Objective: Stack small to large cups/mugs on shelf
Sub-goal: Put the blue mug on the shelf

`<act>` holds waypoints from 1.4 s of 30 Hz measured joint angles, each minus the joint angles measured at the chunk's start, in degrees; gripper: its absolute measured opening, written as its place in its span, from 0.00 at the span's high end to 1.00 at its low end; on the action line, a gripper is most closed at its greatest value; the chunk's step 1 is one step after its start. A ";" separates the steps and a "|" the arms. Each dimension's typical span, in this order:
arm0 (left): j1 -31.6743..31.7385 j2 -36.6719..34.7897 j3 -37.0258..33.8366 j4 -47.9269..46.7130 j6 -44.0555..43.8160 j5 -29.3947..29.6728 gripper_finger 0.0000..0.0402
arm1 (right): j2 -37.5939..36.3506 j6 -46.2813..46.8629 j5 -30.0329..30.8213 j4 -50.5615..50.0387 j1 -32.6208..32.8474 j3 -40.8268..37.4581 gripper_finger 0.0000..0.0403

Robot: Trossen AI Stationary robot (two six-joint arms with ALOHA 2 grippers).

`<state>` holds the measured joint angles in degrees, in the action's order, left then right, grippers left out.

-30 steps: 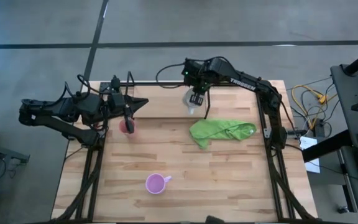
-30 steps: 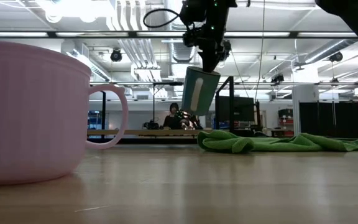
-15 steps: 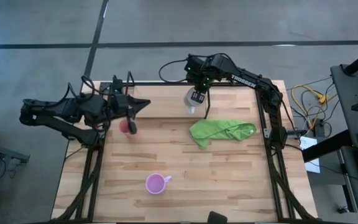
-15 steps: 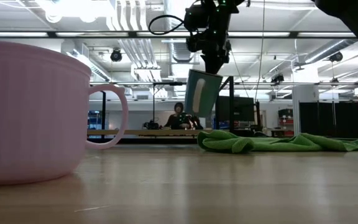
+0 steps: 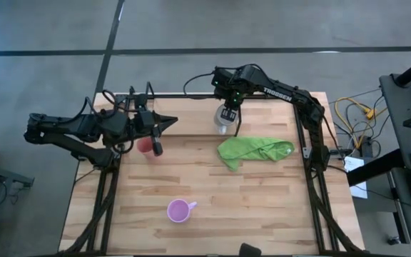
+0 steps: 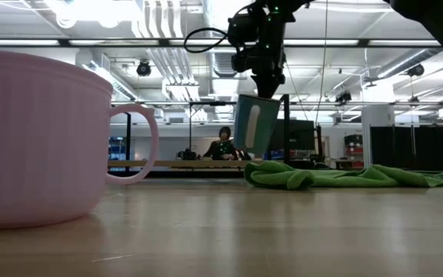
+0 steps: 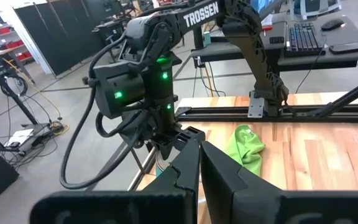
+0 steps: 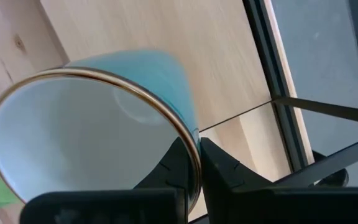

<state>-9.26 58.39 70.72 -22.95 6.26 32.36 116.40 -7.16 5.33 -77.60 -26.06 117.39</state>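
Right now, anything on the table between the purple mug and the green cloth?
Nothing. In the high view the stretch from the purple mug up to the green cloth is bare wood. The low view shows no object between them either.

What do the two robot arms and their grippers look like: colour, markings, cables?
Both arms are dark, jointed and slim. The right arm carries white TROSSEN lettering, green indicator lights at the wrist and a looping black cable. The left arm looks alike. Each gripper has two dark, flat, tapered fingers.
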 joint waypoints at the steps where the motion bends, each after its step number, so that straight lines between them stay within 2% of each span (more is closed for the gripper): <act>1: 0.00 0.00 0.00 0.12 0.00 0.00 1.00 | 0.00 -0.32 -0.44 -0.02 0.00 -0.13 0.97; 4: 0.00 -0.04 0.00 0.45 -0.02 0.00 1.00 | 0.19 -0.39 -2.20 -0.19 -0.04 -0.38 0.97; 17: -0.02 -0.17 0.00 1.49 0.05 -0.02 1.00 | 2.62 -0.33 -2.32 0.35 -0.26 -0.29 0.97; 26: -0.02 -0.17 0.00 1.48 0.11 -0.02 1.00 | 2.95 -0.32 -2.27 0.73 -0.22 -0.42 0.86; 42: -0.01 -0.17 0.00 1.43 0.13 -0.02 1.00 | 2.93 -0.33 -1.20 6.49 -0.22 1.04 0.84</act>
<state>-9.27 58.22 70.72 -21.52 6.39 32.34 119.33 -7.49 4.13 -71.12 -26.28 118.43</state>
